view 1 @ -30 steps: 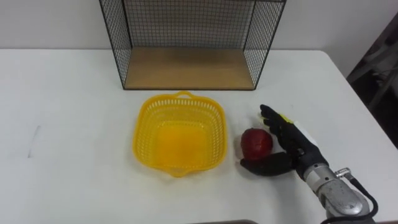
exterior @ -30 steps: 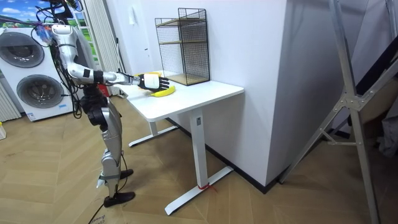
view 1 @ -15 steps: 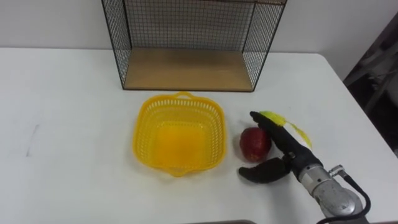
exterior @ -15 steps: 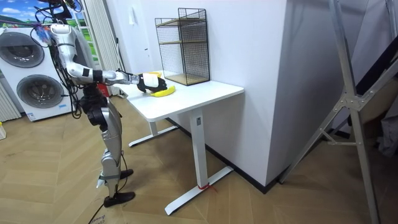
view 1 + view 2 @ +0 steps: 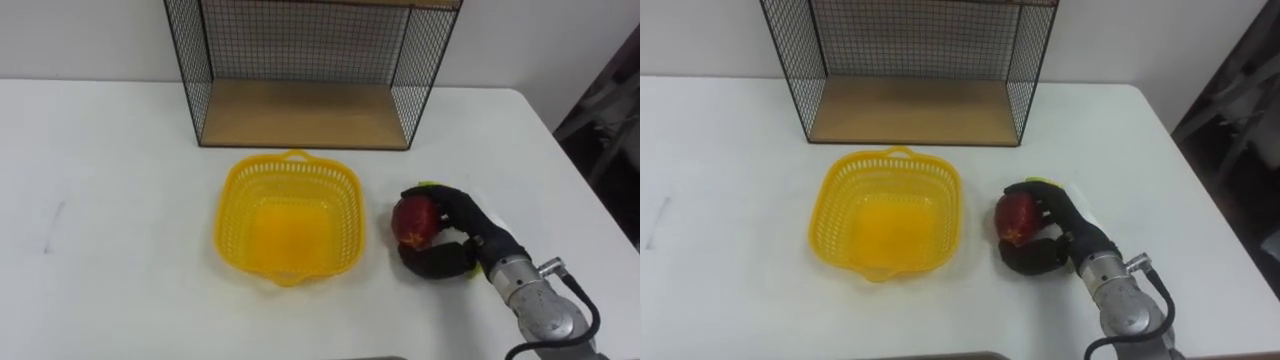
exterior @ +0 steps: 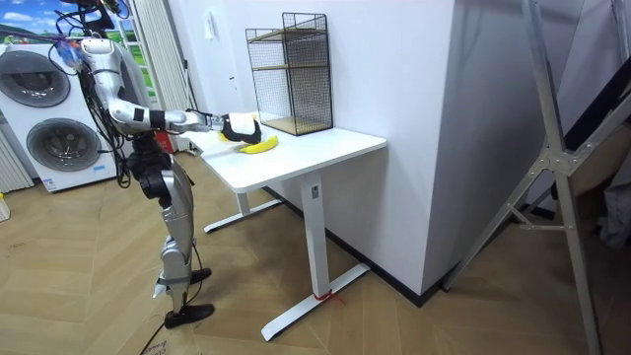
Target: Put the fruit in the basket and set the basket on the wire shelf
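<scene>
The robot stands at one long side of a white table (image 5: 90,170), at the room view's left, with its right arm held out over the top and two washing machines (image 6: 59,148) near it at that view's left edge; at the table's far edge, against the wall, stands the shelf (image 5: 305,70), a black wire cage open towards the robot with a bare wooden board for its floor; in front of the shelf, close to it but apart, the yellow basket (image 5: 288,218) sits upright on the table, its sides pierced with slots and a small handle at both the far and the near rim; the right hand (image 5: 472,238) comes in from the lower right and lies just beside the basket's right rim without touching it, its dark fingers curled over the top of the fruit and its thumb hooked round the near side, so that it is grasping the fruit; the fruit (image 5: 412,220), red and round, is outside the basket, in that hand, low over the table between the palm and the basket's right rim; whether it rests on the top or is just off it I cannot tell.
</scene>
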{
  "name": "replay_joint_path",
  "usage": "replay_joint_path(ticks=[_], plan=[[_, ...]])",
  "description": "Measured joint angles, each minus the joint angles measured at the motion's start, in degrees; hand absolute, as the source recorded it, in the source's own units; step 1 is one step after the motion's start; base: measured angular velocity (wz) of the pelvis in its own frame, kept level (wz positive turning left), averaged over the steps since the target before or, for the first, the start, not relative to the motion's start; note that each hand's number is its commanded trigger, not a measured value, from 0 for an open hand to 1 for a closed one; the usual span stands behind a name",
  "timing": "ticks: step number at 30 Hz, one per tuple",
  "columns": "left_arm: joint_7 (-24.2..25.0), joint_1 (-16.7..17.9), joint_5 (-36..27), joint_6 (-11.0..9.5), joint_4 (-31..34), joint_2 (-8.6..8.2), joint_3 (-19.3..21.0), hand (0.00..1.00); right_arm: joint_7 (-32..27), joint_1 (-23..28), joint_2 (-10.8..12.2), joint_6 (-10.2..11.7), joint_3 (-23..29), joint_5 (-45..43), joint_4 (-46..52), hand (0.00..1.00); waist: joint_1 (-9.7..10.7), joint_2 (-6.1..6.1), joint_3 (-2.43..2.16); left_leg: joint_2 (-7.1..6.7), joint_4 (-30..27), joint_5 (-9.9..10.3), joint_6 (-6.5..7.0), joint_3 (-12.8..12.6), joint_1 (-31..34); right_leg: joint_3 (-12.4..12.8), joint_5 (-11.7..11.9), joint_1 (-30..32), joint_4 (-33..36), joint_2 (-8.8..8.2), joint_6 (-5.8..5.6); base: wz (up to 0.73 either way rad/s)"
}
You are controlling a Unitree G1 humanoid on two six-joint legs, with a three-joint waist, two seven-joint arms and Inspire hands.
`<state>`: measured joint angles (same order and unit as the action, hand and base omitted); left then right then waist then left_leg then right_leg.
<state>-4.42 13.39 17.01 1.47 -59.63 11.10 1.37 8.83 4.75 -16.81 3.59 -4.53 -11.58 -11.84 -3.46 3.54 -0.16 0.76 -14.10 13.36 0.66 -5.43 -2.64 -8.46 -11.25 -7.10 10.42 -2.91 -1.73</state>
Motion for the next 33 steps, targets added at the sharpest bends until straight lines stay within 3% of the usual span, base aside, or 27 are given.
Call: replay_joint_path(ticks=[6, 11, 24, 33], plan=[[-0.86, 0.04, 0.04, -0.26, -0.06, -0.03, -0.47, 0.00, -0.06, 0.17, 0.73, 0.08, -0.33, 8.83, -0.83, 1.00, 0.19, -0.63, 0.53, 0.05, 0.46, -0.02, -0.04, -0.56, -0.02, 0.17, 0.00, 0.13, 0.00, 0.00, 0.00, -0.03], [-1.18, 0.63, 0.11, -0.25, -0.04, -0.25, -0.41, 0.00, 0.61, 0.19, 1.02, -0.02, -0.04, 10.14, -0.09, 1.00, 0.53, -0.46, 0.44, 0.06, 0.49, -0.03, -0.05, -0.71, 0.04, 0.47, 0.00, 0.28, 0.00, 0.01, 0.00, -0.03], [-1.00, 1.28, 1.43, -0.15, -1.12, -0.46, -0.39, 0.00, 0.67, 0.17, 1.15, -0.01, 1.58, 11.32, 14.71, 1.00, 1.39, -1.07, 0.28, -0.07, 0.51, -0.14, -0.06, -0.53, -0.73, 0.49, 0.03, 0.10, -0.68, -0.03, 0.05, 0.00], [0.18, 0.32, 1.39, -0.11, -1.94, -0.46, -0.45, 0.00, 2.01, -0.69, 1.37, -0.02, 1.52, 11.27, 15.88, 1.00, 1.43, -0.84, 0.31, -0.08, 0.78, -0.14, -0.07, -0.65, -0.89, 0.48, 0.03, -0.31, -0.59, -0.01, 0.05, 0.00]])
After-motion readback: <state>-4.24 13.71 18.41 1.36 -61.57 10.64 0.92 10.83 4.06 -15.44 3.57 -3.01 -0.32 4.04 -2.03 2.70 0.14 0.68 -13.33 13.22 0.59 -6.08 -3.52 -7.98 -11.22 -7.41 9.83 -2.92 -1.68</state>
